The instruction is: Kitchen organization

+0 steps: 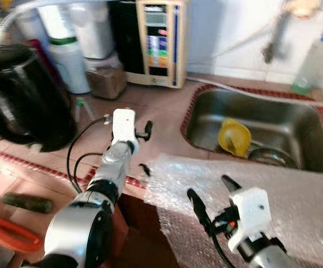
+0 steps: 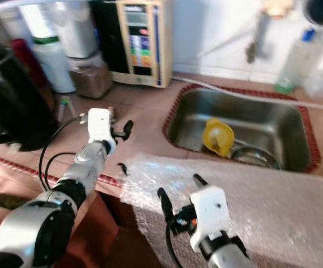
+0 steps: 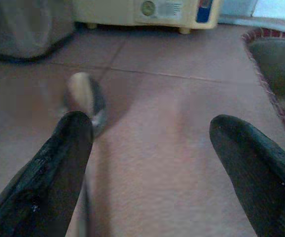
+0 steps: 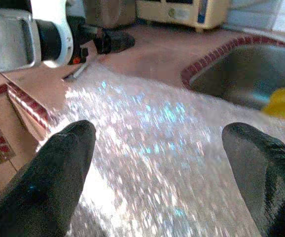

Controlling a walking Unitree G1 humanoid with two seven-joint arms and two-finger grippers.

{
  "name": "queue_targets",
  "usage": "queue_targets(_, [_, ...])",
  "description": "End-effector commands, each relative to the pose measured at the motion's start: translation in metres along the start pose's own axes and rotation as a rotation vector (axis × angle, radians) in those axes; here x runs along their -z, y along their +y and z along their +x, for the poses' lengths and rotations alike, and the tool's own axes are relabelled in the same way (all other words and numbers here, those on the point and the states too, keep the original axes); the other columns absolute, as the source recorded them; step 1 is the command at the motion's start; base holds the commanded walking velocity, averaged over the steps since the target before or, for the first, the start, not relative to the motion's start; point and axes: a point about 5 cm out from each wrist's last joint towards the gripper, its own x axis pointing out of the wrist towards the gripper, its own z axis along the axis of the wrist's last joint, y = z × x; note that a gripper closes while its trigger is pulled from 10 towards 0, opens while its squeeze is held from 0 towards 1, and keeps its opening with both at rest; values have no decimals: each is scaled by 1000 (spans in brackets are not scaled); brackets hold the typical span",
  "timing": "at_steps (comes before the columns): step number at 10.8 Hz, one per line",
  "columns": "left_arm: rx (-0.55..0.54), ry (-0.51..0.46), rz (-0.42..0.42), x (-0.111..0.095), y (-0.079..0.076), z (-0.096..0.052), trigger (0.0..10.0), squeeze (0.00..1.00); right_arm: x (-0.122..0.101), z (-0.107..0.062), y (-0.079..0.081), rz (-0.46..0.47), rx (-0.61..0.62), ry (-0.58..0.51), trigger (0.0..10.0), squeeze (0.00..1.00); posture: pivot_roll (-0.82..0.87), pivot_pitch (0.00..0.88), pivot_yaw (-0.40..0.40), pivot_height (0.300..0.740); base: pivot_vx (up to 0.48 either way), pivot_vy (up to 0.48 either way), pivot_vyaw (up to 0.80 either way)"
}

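Note:
My left gripper (image 1: 146,149) is open low over the pink tiled counter (image 1: 161,111), left of the sink. In the left wrist view a metal spoon (image 3: 86,98) lies on the tiles just beyond one black finger (image 3: 58,168), outside the jaws. A sheet of bubble wrap (image 1: 206,178) covers the counter's front edge before the sink. My right gripper (image 1: 212,192) hovers open above that sheet, holding nothing. The steel sink (image 1: 295,125) contains a yellow funnel-like cup (image 1: 234,137) and a steel bowl (image 1: 270,156).
A black kettle (image 1: 22,95) stands at the left. At the back are white containers (image 1: 69,56), a jar of brown stuff (image 1: 107,78) and a cream appliance (image 1: 158,42). A plastic bottle (image 1: 312,61) stands behind the sink. Lower left lie an orange-handled tool (image 1: 10,231) and a dark stick-like thing (image 1: 27,202).

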Motion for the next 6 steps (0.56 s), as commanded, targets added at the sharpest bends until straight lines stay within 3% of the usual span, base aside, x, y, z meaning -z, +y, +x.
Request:
queue_targets(1, [-15,27,17,2,3,0,10000,0,-5,-2,3,-4,5,-14,10000,0,-280,102,113,740,0,0,0])
queue_targets(2, [-64,52,4,5,11,0,10000,0,-8,-5,5,5,25,-16,10000,0,-297,111,133,740,0,0,0])
queue_targets(5, [-204,92,20,9,37,-4,8314,0,-14,-6,14,64,-10,-43,10000,0,-292,122,144,740,0,0,0])
queue_targets(6, [-269,95,-23,9,50,-6,10000,0,-15,-6,15,73,-19,-49,10000,0,-285,122,139,740,0,0,0])
